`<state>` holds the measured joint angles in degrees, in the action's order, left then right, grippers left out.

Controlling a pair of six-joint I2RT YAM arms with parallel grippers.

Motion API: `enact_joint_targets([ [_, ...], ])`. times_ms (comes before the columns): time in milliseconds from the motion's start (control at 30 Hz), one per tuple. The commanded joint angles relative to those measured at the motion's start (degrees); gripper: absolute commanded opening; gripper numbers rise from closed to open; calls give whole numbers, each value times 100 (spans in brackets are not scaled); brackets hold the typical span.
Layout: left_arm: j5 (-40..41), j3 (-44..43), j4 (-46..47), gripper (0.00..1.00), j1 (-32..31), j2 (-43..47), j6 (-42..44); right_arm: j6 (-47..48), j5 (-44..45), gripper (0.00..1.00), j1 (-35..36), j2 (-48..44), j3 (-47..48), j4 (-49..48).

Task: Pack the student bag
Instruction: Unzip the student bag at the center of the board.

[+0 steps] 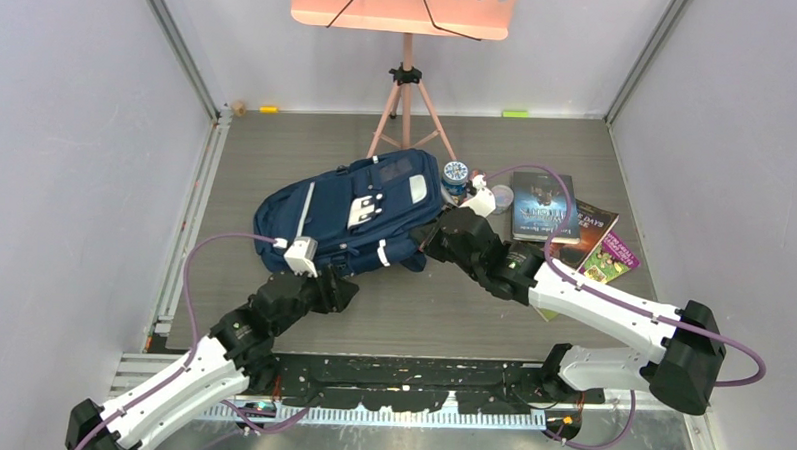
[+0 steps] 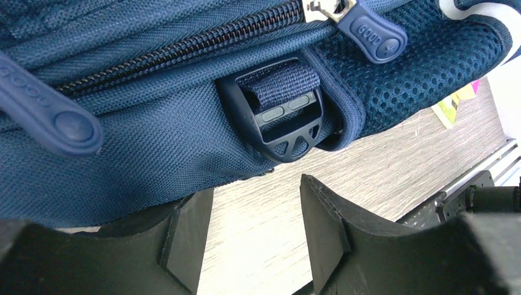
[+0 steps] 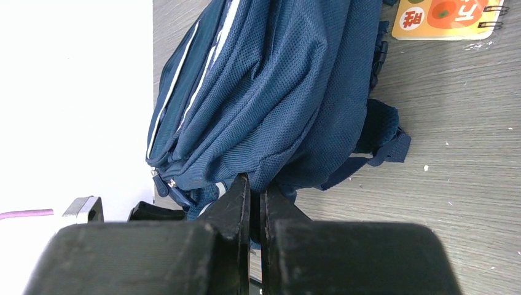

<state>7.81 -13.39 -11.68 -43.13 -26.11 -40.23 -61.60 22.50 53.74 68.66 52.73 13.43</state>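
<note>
Beside the student bag (image 1: 345, 208), the left pincer (image 2: 255, 206) gapes empty; the right pincer (image 3: 255, 184) pinches its fabric.

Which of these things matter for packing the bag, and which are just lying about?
For the job:
backpack
right gripper, jaws pinching its fabric
left gripper, open, close to it
books and jar, probably to go in

Lying about:
music stand
clear cup, purpose unclear

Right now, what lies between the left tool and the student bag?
Only a strip of bare wood-grain table, seen in the left wrist view: the open left tool faces the dark strap buckle on the student bag.
</note>
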Motion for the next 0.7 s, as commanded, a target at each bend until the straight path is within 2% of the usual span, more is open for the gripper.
enact_joint_targets([
  [0,249,152,877,56,-20,-9,48,-70,654,1,-74,-87,422,-936],
  [233,506,290,1621,50,-20,-263,44,-88,600,1,-74,-65,422,-1006],
  [433,728,282,2297,41,-20,-650,147,-115,571,1,-74,-29,393,-1031],
  [667,802,12,1942,11,-20,-906,261,-78,712,1,-74,-50,325,-1033],
])
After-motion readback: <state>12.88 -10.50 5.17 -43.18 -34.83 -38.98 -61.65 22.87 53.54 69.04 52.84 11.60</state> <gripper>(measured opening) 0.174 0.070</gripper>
